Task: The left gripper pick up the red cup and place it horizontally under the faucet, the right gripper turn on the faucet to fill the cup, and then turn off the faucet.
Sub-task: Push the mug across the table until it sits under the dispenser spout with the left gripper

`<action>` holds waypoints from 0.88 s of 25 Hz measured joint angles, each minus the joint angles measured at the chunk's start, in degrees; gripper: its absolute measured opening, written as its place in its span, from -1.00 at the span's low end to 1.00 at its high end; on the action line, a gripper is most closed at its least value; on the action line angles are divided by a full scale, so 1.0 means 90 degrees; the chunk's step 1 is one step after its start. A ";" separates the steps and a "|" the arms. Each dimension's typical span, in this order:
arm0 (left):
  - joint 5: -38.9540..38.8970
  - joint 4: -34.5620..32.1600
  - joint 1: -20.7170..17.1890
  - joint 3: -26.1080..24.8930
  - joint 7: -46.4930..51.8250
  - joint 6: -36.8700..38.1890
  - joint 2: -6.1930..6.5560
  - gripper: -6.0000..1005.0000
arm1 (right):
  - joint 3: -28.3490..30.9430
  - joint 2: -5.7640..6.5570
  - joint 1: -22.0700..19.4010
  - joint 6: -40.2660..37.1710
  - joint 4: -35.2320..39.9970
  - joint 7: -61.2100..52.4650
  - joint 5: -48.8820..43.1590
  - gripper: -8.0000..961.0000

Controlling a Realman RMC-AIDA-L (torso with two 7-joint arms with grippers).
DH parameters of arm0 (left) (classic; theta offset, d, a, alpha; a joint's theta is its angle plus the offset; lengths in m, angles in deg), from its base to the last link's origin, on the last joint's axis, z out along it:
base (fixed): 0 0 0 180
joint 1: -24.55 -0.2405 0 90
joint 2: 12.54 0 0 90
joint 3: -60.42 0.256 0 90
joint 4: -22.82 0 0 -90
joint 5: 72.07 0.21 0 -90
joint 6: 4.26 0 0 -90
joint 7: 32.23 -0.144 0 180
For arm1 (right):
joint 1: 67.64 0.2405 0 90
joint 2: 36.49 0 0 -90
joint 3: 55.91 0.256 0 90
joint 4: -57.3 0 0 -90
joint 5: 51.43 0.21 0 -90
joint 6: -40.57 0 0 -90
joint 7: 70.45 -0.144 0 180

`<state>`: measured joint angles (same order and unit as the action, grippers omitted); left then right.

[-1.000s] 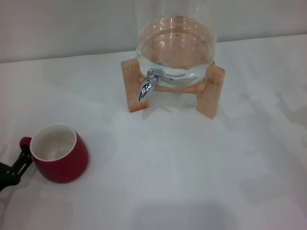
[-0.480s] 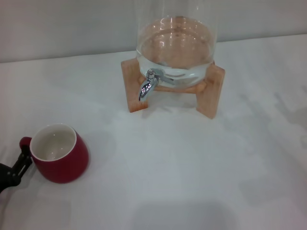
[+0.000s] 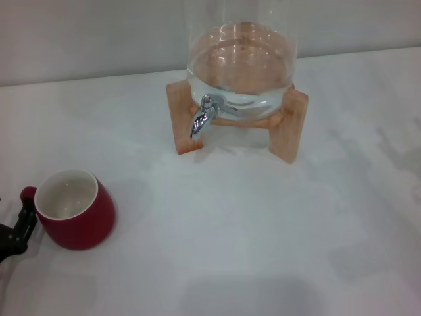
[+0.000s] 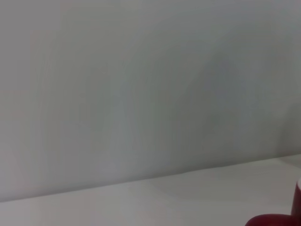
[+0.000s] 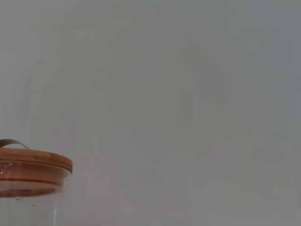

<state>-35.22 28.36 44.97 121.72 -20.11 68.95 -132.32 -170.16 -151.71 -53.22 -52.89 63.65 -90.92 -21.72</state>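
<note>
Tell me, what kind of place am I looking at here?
Probably a test bench set up as a drinks corner, not a real kitchen: a bare white table against a plain wall, a glass dispenser on a wooden stand, and a red cup with the left pincer at its handle.

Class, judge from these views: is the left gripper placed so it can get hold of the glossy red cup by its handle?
Probably yes. The left gripper is already at the small loop handle of the glossy red cup, and nothing stands between them.

A plain white bench (image 3: 263,230) carries a light wooden stand (image 3: 289,125) at its back and, well apart toward the front left, a squat glossy red cup (image 3: 75,209).
</note>
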 joint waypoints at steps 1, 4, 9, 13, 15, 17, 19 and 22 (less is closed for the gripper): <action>0.0000 0.0000 0.0000 0.0000 0.0000 0.0000 0.0000 0.22 | 0.0000 0.0000 0.0000 0.0000 -0.0001 0.0000 0.0000 0.82; 0.0006 0.0000 0.0007 0.0017 0.0000 0.0000 -0.0001 0.18 | 0.0000 0.0000 0.0000 0.0000 0.0001 0.0000 0.0000 0.82; 0.0030 0.0000 0.0018 0.0026 0.0000 0.0000 -0.0001 0.12 | 0.0000 0.0000 -0.0005 0.0003 0.0014 0.0000 0.0000 0.82; 0.0036 0.0000 0.0018 0.0026 0.0012 0.0000 -0.0001 0.07 | 0.0000 0.0000 -0.0008 0.0004 0.0016 0.0000 0.0000 0.82; 0.0043 0.0000 0.0027 0.0026 0.0037 -0.0001 -0.0001 -0.08 | 0.0000 0.0000 -0.0009 0.0004 0.0017 0.0000 0.0000 0.82; 0.0043 0.0000 0.0030 0.0025 0.0043 -0.0004 -0.0001 -0.23 | 0.0000 0.0000 -0.0009 0.0004 0.0010 0.0000 0.0000 0.82; 0.0045 0.0000 0.0036 0.0026 0.0048 -0.0025 -0.0001 -0.38 | 0.0000 0.0000 -0.0010 0.0004 0.0005 0.0000 0.0000 0.82; 0.0042 0.0000 0.0046 0.0025 0.0055 -0.0059 -0.0001 -0.62 | 0.0000 0.0000 -0.0010 0.0004 0.0001 0.0000 0.0000 0.82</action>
<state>-34.84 28.36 45.38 121.94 -19.61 68.42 -132.33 -170.16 -151.71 -53.31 -52.85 63.66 -90.93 -21.72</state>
